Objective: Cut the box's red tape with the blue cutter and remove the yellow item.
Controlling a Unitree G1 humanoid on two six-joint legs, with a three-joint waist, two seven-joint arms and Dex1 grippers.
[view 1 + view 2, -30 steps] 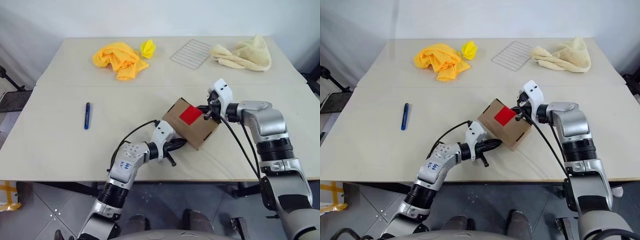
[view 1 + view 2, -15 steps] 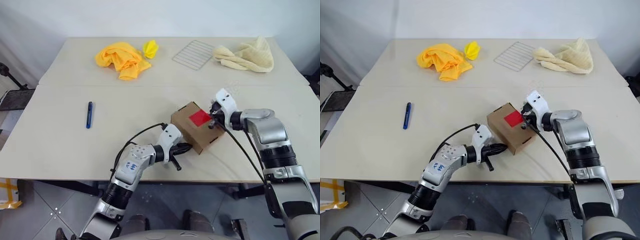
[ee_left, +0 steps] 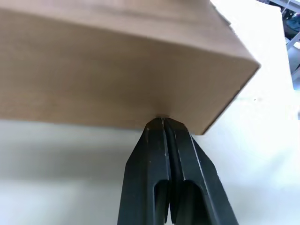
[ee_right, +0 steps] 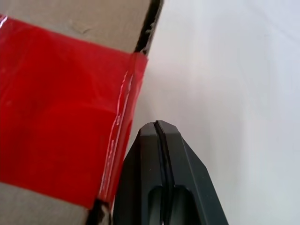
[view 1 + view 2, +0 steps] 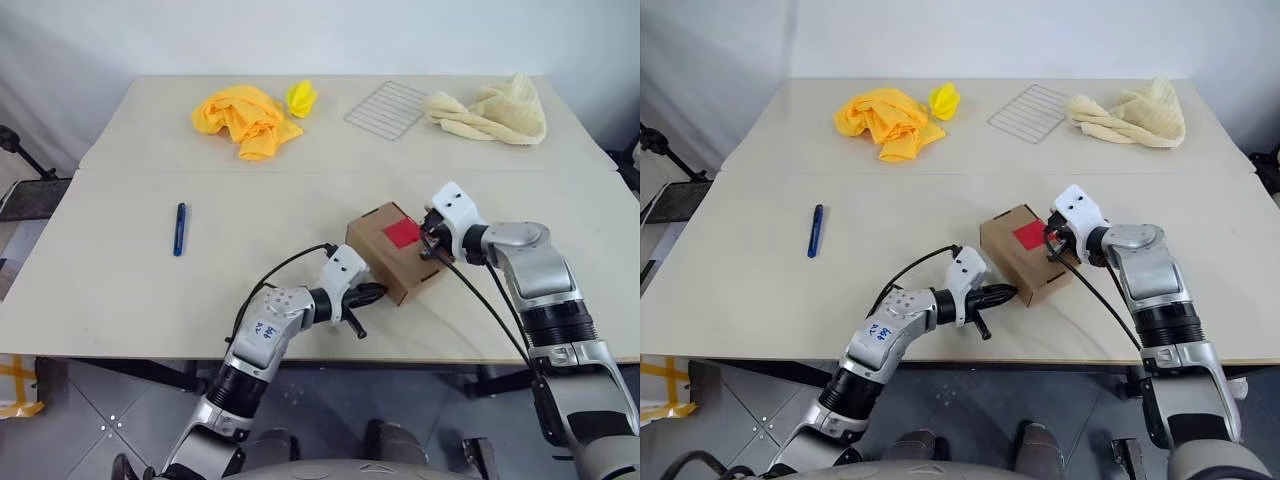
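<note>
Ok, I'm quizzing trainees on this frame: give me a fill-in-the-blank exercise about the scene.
1. The tape on the box is ____.
2. Both end effectors, left and right, are ____.
3. The blue cutter lies on the ____, apart from the box.
4. The wire rack lies between the orange cloth and the ____ towel.

Missing: red; shut; table; cream

Box [image 5: 1025,252] sits near-centre on table [image 5: 760,290], red tape [image 5: 1029,236] on top, twd its right edge. L gripper [image 5: 1006,293] closed, tips against box's near-left side. R gripper [image 5: 1052,243] at box's right edge next to the tape, fingers hard to make out. Blue cutter [image 5: 815,230] lies well left of box, untouched. Far side, L to R: orange cloth [image 5: 883,120] w/ small yellow scrap [image 5: 944,99] just beside it, wire rack [image 5: 1028,110], pale yellow towel [image 5: 1132,112].
</note>
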